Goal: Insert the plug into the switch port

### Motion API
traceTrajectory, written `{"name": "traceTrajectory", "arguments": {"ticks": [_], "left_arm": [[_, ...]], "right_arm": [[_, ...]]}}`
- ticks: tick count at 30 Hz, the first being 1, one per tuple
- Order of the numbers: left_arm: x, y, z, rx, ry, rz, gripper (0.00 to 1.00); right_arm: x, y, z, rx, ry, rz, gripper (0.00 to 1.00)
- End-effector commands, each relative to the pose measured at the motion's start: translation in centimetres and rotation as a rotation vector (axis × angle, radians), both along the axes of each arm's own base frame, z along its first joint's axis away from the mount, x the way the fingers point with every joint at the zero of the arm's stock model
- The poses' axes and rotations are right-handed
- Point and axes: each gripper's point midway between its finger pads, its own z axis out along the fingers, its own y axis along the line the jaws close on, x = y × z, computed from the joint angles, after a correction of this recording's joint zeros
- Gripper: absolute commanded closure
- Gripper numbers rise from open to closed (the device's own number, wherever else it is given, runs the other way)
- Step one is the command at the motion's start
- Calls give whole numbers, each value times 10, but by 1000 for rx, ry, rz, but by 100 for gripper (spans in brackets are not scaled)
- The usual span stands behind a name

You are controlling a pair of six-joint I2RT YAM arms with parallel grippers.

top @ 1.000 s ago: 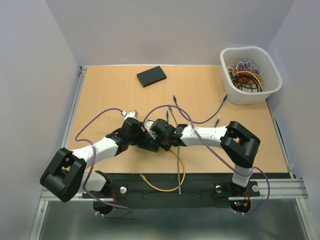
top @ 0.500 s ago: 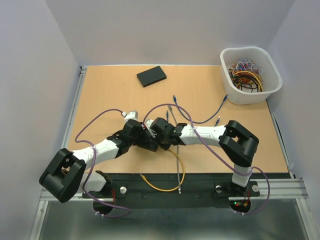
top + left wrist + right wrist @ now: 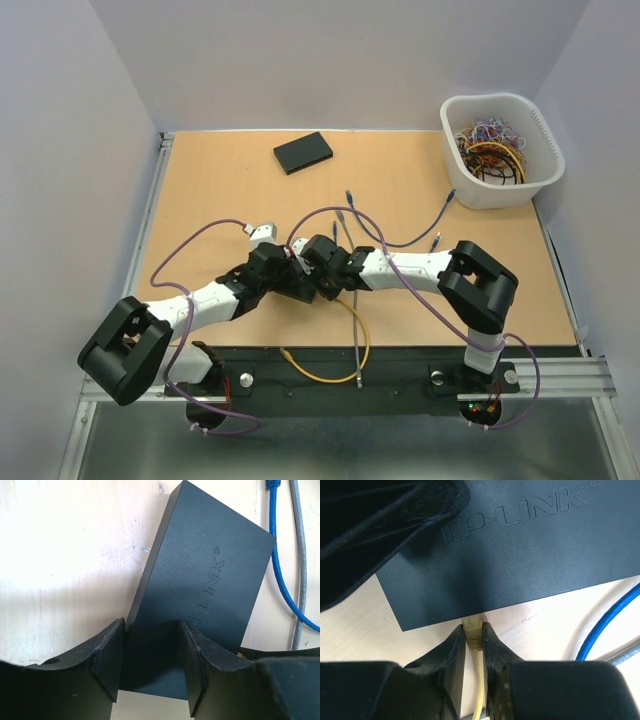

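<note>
A black TP-LINK network switch (image 3: 200,580) lies on the wooden table, mostly hidden under both arms in the top view (image 3: 298,287). My left gripper (image 3: 150,665) is shut on the switch's near end, a finger on each side. My right gripper (image 3: 474,637) is shut on a yellow plug (image 3: 473,634) of a yellow cable (image 3: 358,340). The plug's tip sits at the switch's (image 3: 520,545) front edge, going under it. I cannot see the port itself.
A second black switch (image 3: 303,152) lies at the back. A white basket (image 3: 535,165) of cables stands at the back right. Blue cable (image 3: 280,580) and grey cable (image 3: 299,555) lie right of the held switch. Purple arm cables loop over the table.
The left arm has barely moved. The right arm has barely moved.
</note>
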Motion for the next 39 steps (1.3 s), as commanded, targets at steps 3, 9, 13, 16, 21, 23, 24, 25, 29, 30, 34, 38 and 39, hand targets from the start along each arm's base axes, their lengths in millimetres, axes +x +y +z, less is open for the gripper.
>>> {"name": "traceTrajectory", "arguments": {"ticks": [3,9,13,16,21,23,24,25,29,30,34,38,39], "left_arm": [[-116,-87,-17,-261,381,-405,47],[-126,-99,-20,-257,406,-435,47],[-137,-108,-22,-266,427,-455,47],[-140,-113,-18,-281,428,-463,47],[-129,-103,-11,-207,390,-424,47],[-120,-102,-5,-190,364,-408,46],[-112,-95,-3,-171,349,-394,45],[-107,-94,1,-169,337,-387,44],[-86,-78,7,-143,302,-342,43],[-81,-76,10,-145,291,-333,43],[-58,-53,14,-110,266,-278,43],[-37,-35,21,-71,238,-227,42],[-34,-32,21,-58,236,-225,42]], "right_arm": [[33,167,233,1009,-384,190,99],[37,171,247,1060,-405,178,99],[40,173,258,1090,-429,167,100],[41,176,256,1094,-420,165,100],[35,157,239,1052,-400,133,99],[34,147,227,1018,-393,114,98],[32,137,221,997,-395,92,93],[32,131,214,978,-394,76,91],[30,106,198,921,-388,11,78],[31,99,187,895,-386,-14,72],[32,78,186,867,-399,-76,63],[30,63,182,838,-412,-104,54],[30,58,187,844,-420,-115,49]]}}
